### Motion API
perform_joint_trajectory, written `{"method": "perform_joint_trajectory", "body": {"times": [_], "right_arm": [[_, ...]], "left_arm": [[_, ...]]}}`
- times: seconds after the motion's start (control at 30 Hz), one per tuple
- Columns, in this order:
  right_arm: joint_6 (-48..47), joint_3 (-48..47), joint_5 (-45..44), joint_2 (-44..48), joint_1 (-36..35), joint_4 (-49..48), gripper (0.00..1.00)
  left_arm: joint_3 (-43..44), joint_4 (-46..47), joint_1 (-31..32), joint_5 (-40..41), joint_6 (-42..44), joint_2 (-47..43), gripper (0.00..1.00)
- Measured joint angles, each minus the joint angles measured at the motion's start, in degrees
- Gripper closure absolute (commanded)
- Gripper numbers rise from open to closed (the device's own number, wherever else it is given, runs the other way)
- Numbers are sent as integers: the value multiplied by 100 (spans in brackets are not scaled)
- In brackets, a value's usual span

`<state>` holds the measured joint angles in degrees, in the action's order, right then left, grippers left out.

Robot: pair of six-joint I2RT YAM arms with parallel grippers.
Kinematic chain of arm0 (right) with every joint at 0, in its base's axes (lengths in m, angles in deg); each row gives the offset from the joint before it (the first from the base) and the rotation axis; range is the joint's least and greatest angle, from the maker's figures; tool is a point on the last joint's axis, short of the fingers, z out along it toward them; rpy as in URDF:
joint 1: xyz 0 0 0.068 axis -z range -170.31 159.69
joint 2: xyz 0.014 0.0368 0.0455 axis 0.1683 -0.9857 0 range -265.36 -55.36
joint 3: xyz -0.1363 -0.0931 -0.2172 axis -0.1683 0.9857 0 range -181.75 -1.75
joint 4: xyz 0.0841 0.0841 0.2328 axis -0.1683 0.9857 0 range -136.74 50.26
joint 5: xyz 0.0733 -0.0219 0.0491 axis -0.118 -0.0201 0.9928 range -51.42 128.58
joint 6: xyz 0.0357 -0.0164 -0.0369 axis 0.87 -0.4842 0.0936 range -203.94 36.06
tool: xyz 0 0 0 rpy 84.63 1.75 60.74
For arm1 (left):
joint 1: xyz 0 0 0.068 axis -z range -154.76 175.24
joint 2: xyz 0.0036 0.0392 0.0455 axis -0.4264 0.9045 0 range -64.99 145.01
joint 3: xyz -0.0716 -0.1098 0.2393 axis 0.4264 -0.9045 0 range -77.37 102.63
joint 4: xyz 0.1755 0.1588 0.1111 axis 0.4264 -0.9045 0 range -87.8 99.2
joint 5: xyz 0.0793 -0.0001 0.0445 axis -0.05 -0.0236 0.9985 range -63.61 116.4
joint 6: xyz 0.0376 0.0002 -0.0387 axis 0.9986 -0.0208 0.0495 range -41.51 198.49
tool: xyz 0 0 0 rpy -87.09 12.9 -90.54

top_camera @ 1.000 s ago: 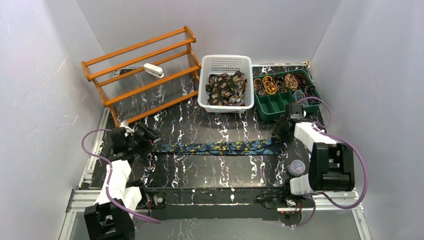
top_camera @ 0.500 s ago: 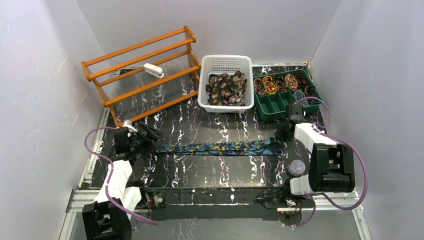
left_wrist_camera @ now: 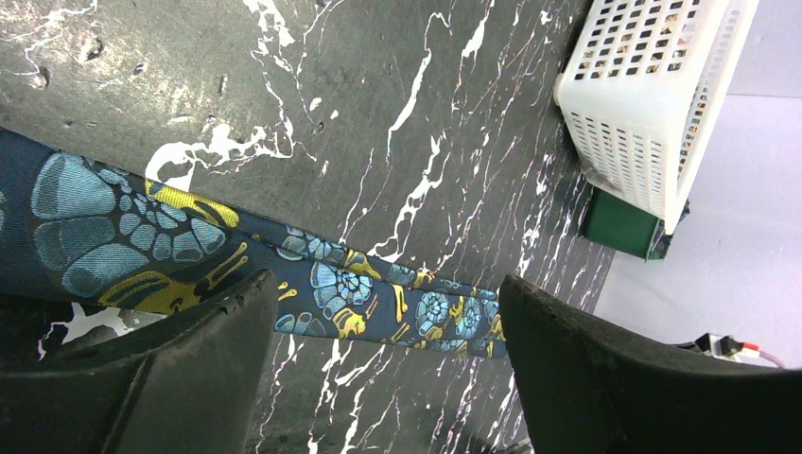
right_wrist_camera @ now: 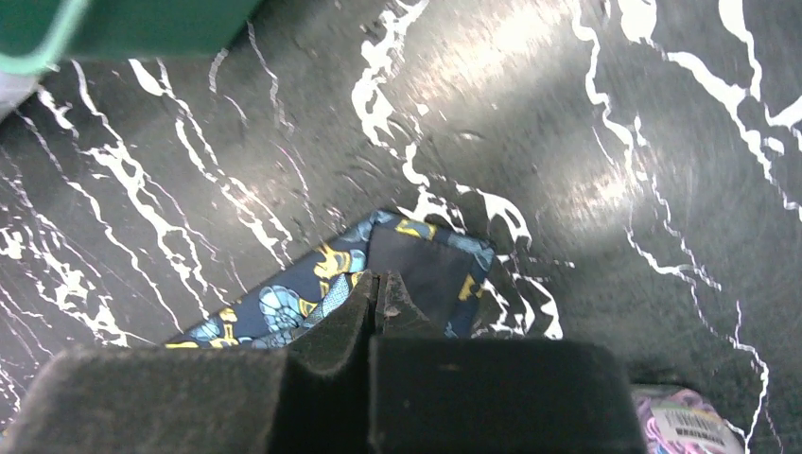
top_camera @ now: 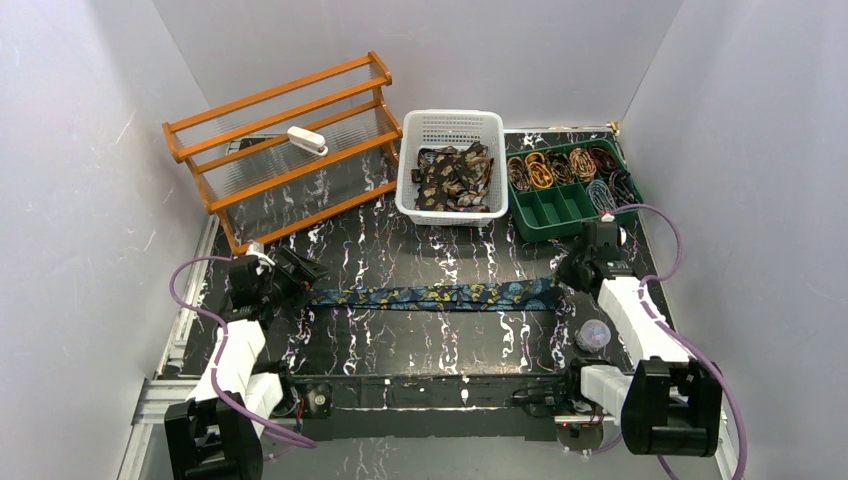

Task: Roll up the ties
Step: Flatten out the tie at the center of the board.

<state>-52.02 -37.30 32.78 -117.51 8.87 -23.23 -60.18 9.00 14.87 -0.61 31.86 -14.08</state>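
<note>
A dark blue tie [top_camera: 430,295] with teal and gold paisley lies flat across the middle of the table, running left to right. My left gripper [top_camera: 297,270] stands open at its narrow left end. In the left wrist view the tie [left_wrist_camera: 113,218] passes under and between the wide-apart fingers of that gripper [left_wrist_camera: 388,293], which touch nothing. My right gripper [top_camera: 572,272] is at the wide right end. Seen from the right wrist, this gripper [right_wrist_camera: 378,280] is shut, its tips pinching the turned-over end of the tie [right_wrist_camera: 421,265], whose dark lining shows.
A white basket [top_camera: 452,125] at the back holds several loose brown ties [top_camera: 455,178]. Beside it a green tray [top_camera: 545,215] holds coiled cords [top_camera: 560,165]. An orange wooden rack [top_camera: 290,140] stands back left. A small round container [top_camera: 594,335] sits by the right arm.
The right gripper has closed at the tie's wide end, and the right arm has dropped low and stretched forward. The left gripper shifted slightly away and stays open.
</note>
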Motion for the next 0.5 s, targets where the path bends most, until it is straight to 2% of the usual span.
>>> {"method": "perform_joint_trajectory", "body": {"times": [0.1, 0.17, 0.2, 0.37, 0.5], "right_arm": [[219, 214, -52, 170, 0, 105, 78], [319, 245, -138, 166, 0, 219, 42], [385, 245, -208, 164, 0, 258, 35], [315, 39, -306, 136, 0, 404, 32], [-2, -205, 570, 227, 7, 98, 35]], "left_arm": [[0, 0, 0, 0, -20, -2, 17], [0, 0, 0, 0, -37, -2, 17], [0, 0, 0, 0, -50, -7, 17], [0, -2, 0, -4, -55, -96, 16], [11, -31, 0, -7, -52, -245, 16]]}}
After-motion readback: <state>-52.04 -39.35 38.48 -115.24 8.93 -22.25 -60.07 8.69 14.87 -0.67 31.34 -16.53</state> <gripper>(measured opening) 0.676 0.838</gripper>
